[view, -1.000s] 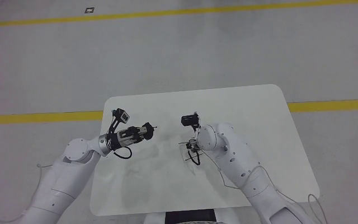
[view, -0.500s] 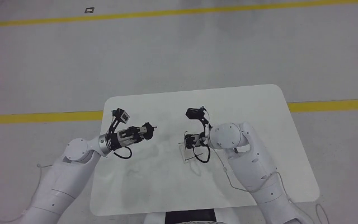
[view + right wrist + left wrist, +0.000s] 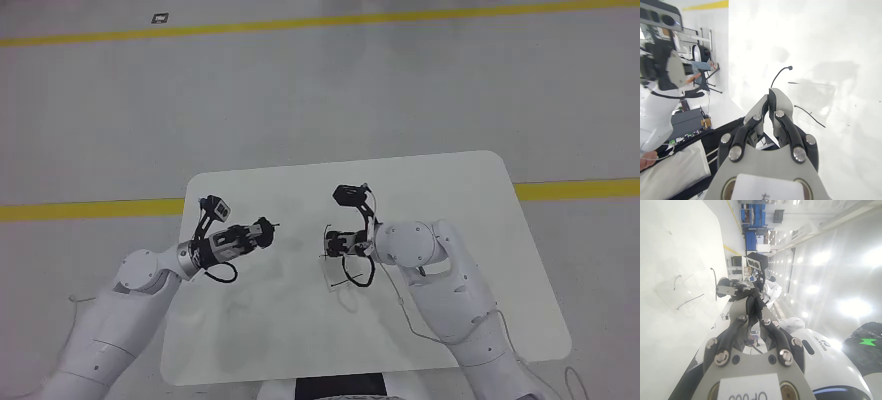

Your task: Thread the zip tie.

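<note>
Over the white table (image 3: 450,190), the right gripper (image 3: 769,94) has its fingers pressed together on a black zip tie (image 3: 780,72). It pinches the strap so that a curved length and the small square head stand free beyond the fingertips. In the right wrist view the strap on the near side of the grip is hidden behind the fingers. The left wrist view, from the opposite side, shows a short straight length coming out there. The left gripper (image 3: 753,298) faces it across a gap, the two tips near each other but apart, its black pads drawn together. The right gripper stands directly behind those pads in the left wrist view, so the contact line is hard to read. A thin dark stub at the left tip in the top view is too small to show whether anything is pinched. On the table just beside the right gripper lies a clear bag (image 3: 814,98), nearly lost against the white surface and traced mostly by its glinting edges. Two loose ties (image 3: 809,116) lie at it; whether they rest inside the bag or on top of it cannot be told.
</note>
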{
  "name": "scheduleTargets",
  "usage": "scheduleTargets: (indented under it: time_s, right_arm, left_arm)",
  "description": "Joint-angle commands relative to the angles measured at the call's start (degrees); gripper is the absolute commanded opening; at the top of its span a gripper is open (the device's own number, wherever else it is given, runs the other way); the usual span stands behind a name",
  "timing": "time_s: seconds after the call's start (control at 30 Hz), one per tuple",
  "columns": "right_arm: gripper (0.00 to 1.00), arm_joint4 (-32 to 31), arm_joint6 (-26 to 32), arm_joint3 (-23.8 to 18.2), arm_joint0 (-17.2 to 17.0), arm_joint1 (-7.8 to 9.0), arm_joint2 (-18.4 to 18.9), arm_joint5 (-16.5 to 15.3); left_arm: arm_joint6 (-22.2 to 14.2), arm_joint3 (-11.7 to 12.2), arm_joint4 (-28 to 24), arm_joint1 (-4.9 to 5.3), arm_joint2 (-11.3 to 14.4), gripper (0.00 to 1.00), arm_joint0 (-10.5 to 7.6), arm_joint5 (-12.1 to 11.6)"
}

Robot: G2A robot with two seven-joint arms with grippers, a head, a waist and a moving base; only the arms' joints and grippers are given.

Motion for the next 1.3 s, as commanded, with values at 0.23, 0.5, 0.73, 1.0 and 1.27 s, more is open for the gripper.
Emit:
scheduleTargets:
  time_s: [0.23, 0.5, 0.73, 1.0, 1.27]
  right_arm:
    - [0.00, 4.4, -12.2, -3.6, -1.0, -0.55, -4.0, 0.2]
    - [0.00, 6.4, -21.4, -2.7, -0.1, -1.03, -7.2, -2.4]
    - [0.00, 6.2, -22.3, -2.7, -0.3, -1.01, -7.2, -2.6]
    - [0.00, 5.0, -36.5, -3.4, -2.3, -1.46, -9.7, -2.8]
    - [0.00, 0.6, -43.9, -1.9, -3.8, -1.46, -12.0, -4.7]
  left_arm:
    - [-0.4, 4.8, -2.8, -1.74, 0.7, 0.00, -1.10, -0.4]
    - [-1.3, 8.1, -2.4, -3.54, 1.3, 0.00, -3.34, -0.4]
    - [-1.3, 8.1, -2.4, -3.54, 1.3, 0.00, -3.34, -0.4]
    - [2.1, 7.5, -4.8, -4.38, 2.9, 0.00, -1.61, -0.3]
    - [5.8, 6.5, -3.7, -5.48, 2.8, 0.00, -1.28, -0.4]
